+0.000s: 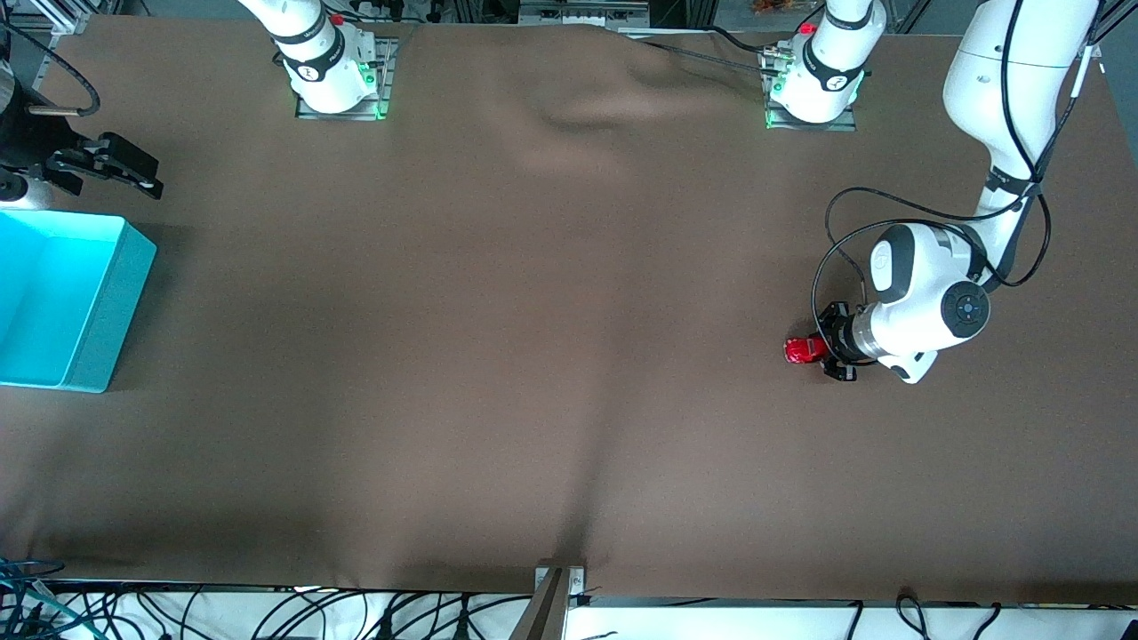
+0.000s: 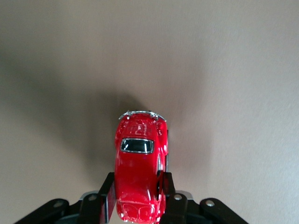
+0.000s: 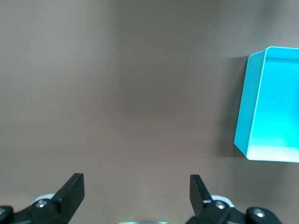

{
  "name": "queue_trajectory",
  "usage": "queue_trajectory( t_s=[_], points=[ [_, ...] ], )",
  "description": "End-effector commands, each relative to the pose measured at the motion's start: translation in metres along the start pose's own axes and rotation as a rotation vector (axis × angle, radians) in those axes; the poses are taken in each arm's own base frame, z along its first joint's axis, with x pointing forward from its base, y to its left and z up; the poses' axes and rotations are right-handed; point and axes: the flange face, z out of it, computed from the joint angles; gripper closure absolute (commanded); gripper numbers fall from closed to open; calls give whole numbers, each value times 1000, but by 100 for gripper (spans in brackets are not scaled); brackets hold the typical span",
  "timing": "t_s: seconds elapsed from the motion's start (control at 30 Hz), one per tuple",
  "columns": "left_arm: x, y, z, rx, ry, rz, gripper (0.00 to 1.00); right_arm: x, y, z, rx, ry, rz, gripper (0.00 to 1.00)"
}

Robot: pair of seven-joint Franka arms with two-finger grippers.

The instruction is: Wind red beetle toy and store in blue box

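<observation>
The red beetle toy (image 1: 803,349) (image 2: 138,149) is a small glossy red car with a dark rear window. My left gripper (image 1: 820,349) (image 2: 138,181) is shut on its sides, with the toy pointing out past the fingertips, low over the brown cloth toward the left arm's end of the table. The blue box (image 1: 107,302) (image 3: 244,107) stands open-topped at the right arm's end. My right gripper (image 1: 142,178) (image 3: 136,180) hangs open and holds nothing, high above the table, on the bases' side of the box. Whether the toy's wheels touch the cloth I cannot tell.
A brown cloth (image 1: 533,311) covers the whole table, with a soft ridge near the bases. Cables hang past the edge nearest the front camera. A metal bracket (image 1: 556,587) sits at the middle of that edge.
</observation>
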Motion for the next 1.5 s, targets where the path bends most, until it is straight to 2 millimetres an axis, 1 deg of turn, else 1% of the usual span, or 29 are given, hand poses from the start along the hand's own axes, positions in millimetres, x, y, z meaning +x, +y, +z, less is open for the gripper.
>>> queue_trajectory(
  t_s=[0.0, 0.07, 0.17, 0.27, 0.4, 0.97, 1.27, 1.47],
  points=[
    [30, 7, 10, -11, 31, 10, 100, 0, -2, -4, 9, 6, 0, 0],
    [34, 8, 10, -11, 30, 22, 100, 0, -2, -4, 9, 6, 0, 0],
    [49, 8, 8, -14, 27, 18, 100, 1, -2, -3, 8, 4, 0, 0],
    [57, 8, 8, -13, 27, 32, 100, 1, -2, -3, 8, 4, 0, 0],
    [75, 8, 10, -9, 23, 31, 100, 1, -4, -3, 9, 4, -2, 0],
    [125, 5, 5, -16, 20, 47, 100, 1, -3, -3, 8, 4, -2, 0],
    [132, 7, 4, -18, 23, 62, 100, 3, -3, 0, 8, -2, -2, 0],
    [133, 6, 4, -17, 22, 77, 100, 3, -3, 0, 8, -2, -2, 0]
  ],
)
